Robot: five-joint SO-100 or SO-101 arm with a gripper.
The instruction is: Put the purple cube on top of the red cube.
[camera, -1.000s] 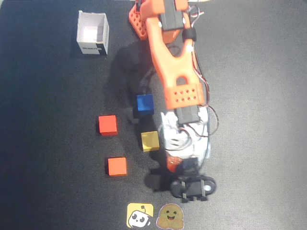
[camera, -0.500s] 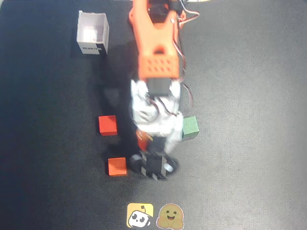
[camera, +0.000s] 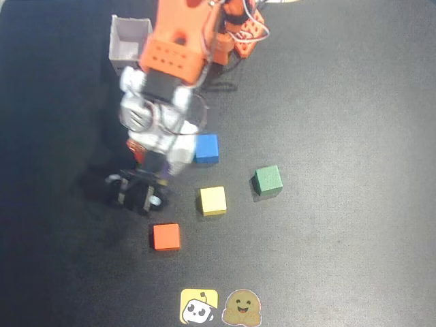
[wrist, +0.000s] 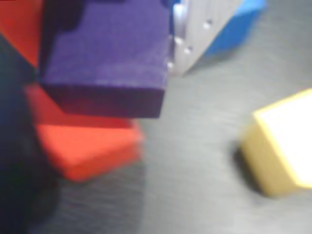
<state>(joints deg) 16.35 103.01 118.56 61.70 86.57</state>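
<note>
In the wrist view the purple cube (wrist: 105, 53) fills the top left, held between a white finger (wrist: 195, 34) on its right and an orange-red jaw on its left. My gripper (wrist: 112, 29) is shut on it. The red cube (wrist: 87, 146) lies right under and in front of it, partly covered; I cannot tell whether they touch. In the overhead view my gripper (camera: 151, 167) sits left of the blue cube and hides both cubes, apart from a red sliver (camera: 134, 146) and a purple bit (camera: 166, 180).
A blue cube (camera: 206, 148) is right of the gripper, with a yellow cube (camera: 212, 200) and a green cube (camera: 268, 180) further right. An orange-red cube (camera: 166, 236) lies in front. A white box (camera: 128, 42) stands at the back. Two stickers (camera: 219, 307) lie at the front edge.
</note>
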